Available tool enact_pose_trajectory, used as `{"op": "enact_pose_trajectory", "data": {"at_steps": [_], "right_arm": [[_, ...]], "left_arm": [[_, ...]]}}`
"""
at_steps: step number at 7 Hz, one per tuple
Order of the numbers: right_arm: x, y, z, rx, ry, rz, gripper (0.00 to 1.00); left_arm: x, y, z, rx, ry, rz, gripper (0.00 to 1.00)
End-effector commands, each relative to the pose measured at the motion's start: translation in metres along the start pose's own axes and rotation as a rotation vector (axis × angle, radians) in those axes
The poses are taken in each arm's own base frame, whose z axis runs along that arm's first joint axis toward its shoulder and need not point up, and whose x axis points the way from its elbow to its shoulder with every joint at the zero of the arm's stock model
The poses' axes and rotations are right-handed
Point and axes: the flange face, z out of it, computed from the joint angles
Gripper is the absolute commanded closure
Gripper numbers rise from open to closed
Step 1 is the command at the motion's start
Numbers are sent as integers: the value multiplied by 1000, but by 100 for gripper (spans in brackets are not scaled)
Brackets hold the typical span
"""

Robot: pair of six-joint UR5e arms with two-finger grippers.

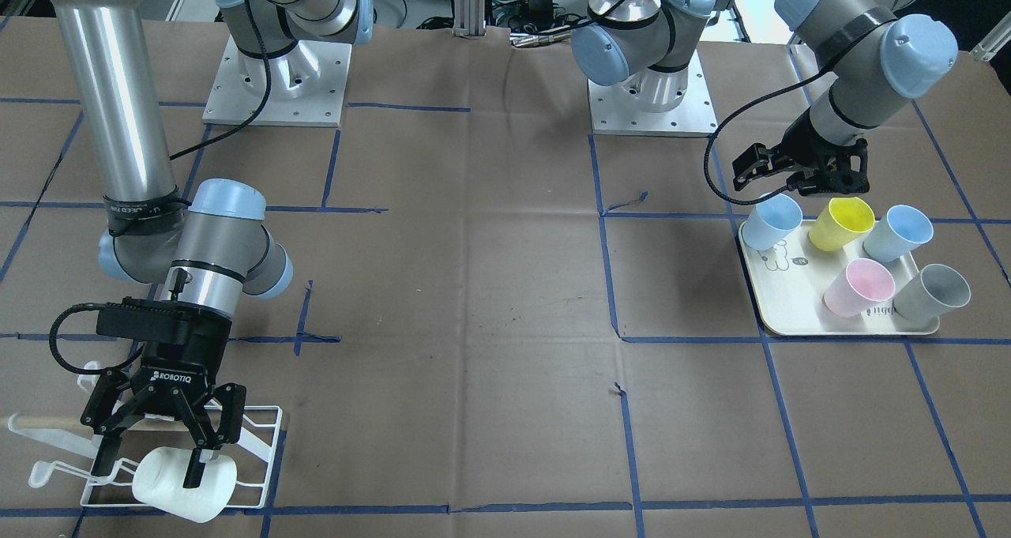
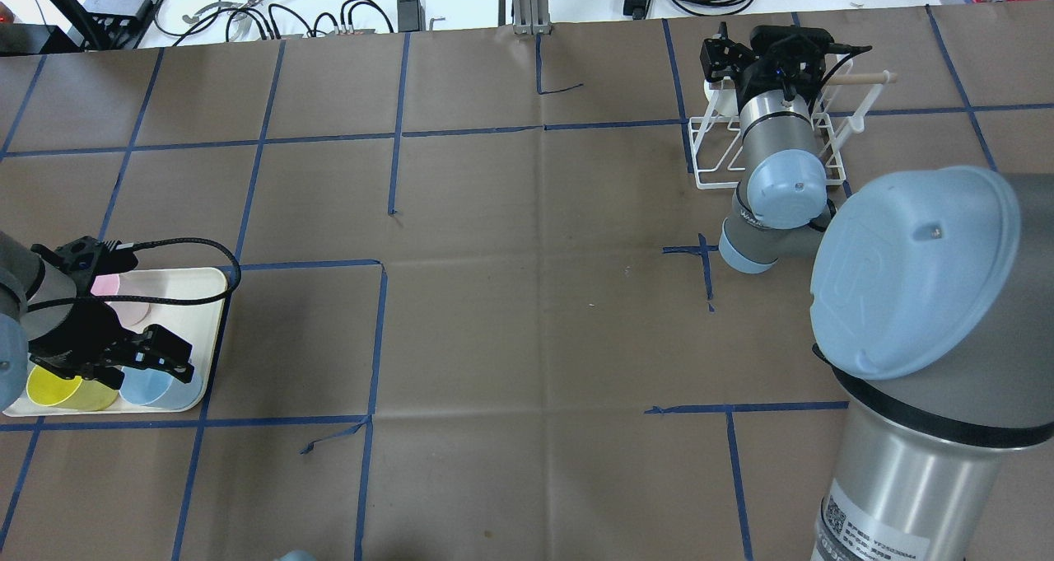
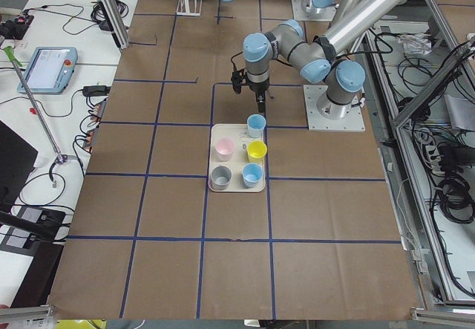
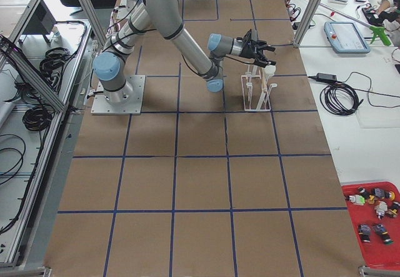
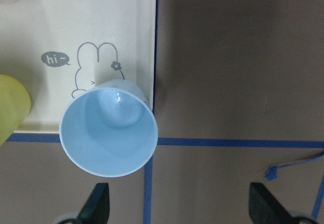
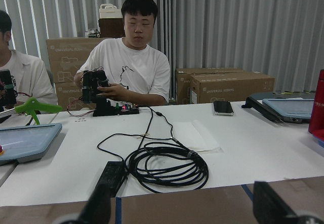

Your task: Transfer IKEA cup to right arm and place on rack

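Brown paper covers the desk (image 1: pixel 490 285); the left arm (image 1: pixel 861 56) holds its jaws agape above a tapered pale-blue cup (image 5: pixel 108 133) on a cream tray (image 1: pixel 790 317), the silver-grey right arm (image 1: pixel 118 111) spreads open jaws over the white wire rack (image 1: pixel 251 445), where the smooth white cup (image 1: pixel 174 487) lies tilted.

Brown paper (image 1: pixel 490 285) gridded with blue tape (image 1: pixel 608 269) covers the table in front of me. Past its far edge, a white bench (image 6: pixel 167 133) carries a coil of black cable (image 6: pixel 167 167) and a grey screen pendant (image 6: pixel 25 140). A person in a white T-shirt (image 6: pixel 132 77) sits behind it, another person (image 6: pixel 17 85) alongside, before stacked cardboard boxes (image 6: pixel 225 85) and grey vertical curtains (image 6: pixel 243 27).
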Motion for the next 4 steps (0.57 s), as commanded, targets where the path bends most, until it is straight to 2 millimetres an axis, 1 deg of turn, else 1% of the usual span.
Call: {"op": "enact_pose_trajectory", "data": {"at_steps": [1, 3, 4], "right_arm": [[0, -35, -7, 14, -1, -3, 0], [-2, -82, -18, -25, -3, -4, 0], [-2, -107, -24, -66, -4, -9, 0]], "left_arm": [[-5, -6, 20, 15, -29, -2, 4], [-9, -14, 38, 5, -21, -3, 5], [-8, -15, 46, -4, -14, -2, 5]]}}
